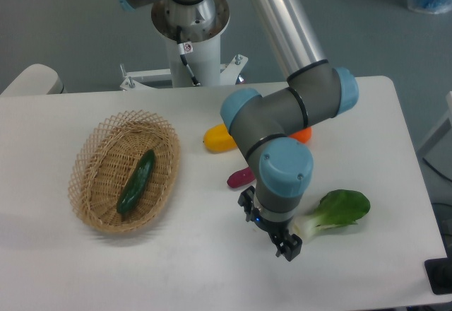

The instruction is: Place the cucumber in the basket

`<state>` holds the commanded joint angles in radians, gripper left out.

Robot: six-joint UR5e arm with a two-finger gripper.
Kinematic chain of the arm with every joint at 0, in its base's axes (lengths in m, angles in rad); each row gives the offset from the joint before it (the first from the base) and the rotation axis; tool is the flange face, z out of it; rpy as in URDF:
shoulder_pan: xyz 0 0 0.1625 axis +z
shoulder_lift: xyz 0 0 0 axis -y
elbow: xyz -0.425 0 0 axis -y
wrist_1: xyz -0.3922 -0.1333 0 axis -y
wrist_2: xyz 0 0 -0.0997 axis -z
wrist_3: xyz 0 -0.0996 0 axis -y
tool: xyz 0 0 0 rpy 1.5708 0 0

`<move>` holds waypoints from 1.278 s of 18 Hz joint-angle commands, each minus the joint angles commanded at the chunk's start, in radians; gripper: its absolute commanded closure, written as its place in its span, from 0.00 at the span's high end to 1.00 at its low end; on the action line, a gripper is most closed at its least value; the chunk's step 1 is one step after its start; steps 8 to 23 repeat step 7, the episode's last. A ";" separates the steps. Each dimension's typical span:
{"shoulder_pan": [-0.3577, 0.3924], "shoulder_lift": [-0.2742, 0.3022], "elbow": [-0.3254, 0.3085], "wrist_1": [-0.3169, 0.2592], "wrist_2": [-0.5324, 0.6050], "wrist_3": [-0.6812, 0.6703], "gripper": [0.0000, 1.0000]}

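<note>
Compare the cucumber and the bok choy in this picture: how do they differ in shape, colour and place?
The cucumber is slim, long and dark green all over; the bok choy is broad and leafy, brighter green with a white stem. The cucumber lies inside the basket on the left; the bok choy lies on the bare table on the right, beside the tool. Both are green vegetables lying flat.
</note>
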<state>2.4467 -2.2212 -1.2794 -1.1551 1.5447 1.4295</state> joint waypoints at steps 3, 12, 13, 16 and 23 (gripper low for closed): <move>0.002 -0.005 -0.002 0.003 0.002 0.008 1.00; 0.000 -0.005 -0.008 0.011 0.002 0.008 1.00; 0.000 -0.005 -0.008 0.011 0.002 0.008 1.00; 0.000 -0.005 -0.008 0.011 0.002 0.008 1.00; 0.000 -0.005 -0.008 0.011 0.002 0.008 1.00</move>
